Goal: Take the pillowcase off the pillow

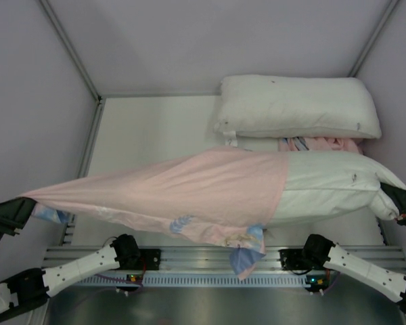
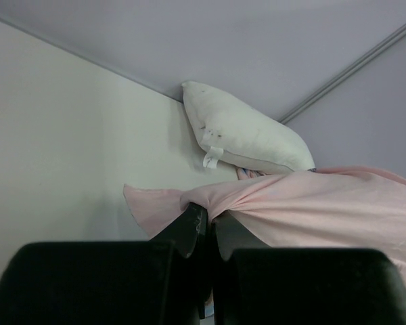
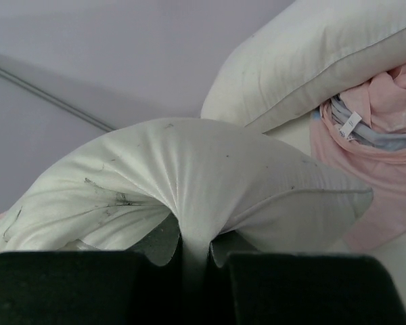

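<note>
Gripping the pillowcase [image 1: 189, 189], the left pincer [image 2: 206, 227] should pull straight away while the right pincer [image 3: 193, 250] clamps the pillow [image 1: 331, 186] firmly.

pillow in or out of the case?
Half out: the pillow is bare white at its right end; the pink pillowcase covers its left part.

You have a white table [image 1: 149, 135] before you. At its far right side lies a white pillow with a small tag [image 1: 298, 107]. A crumpled pink cloth with some blue [image 1: 318, 143] lies partly under the near edge of this pillow, also on the table
</note>
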### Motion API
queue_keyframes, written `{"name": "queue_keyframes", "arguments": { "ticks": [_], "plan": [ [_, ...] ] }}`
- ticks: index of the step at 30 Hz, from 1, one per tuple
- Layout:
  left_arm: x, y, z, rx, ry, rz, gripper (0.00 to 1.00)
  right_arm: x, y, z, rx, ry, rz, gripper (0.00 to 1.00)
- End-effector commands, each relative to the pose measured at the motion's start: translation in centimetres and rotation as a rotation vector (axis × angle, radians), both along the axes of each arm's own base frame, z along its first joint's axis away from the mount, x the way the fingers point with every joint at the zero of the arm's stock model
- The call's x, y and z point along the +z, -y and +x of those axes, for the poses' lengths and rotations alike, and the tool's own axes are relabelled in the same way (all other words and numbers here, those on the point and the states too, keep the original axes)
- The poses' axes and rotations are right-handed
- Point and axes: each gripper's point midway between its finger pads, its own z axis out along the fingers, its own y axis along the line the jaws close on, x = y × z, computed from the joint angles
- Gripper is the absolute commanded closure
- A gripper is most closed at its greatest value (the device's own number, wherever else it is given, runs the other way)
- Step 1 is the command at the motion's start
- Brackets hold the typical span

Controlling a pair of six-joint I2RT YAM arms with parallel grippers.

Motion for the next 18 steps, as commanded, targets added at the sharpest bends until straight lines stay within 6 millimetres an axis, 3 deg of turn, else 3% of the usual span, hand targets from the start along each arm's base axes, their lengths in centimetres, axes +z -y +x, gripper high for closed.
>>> {"name": "queue_keyframes", "arguments": {
  "ticks": [1, 18],
  "plan": [
    [-1.3, -7.5, -0.9, 0.281, 0.007, 0.005, 1.00, 0.6, 9.7, -1.0, -0.375, 0.048, 0.045, 1.00],
    [-1.8, -9.6, -1.9, 0.313, 0.032, -0.026, 1.00, -0.2, 14.1, -3.0, -0.437, 0.075, 0.111, 1.00]
  ]
}}
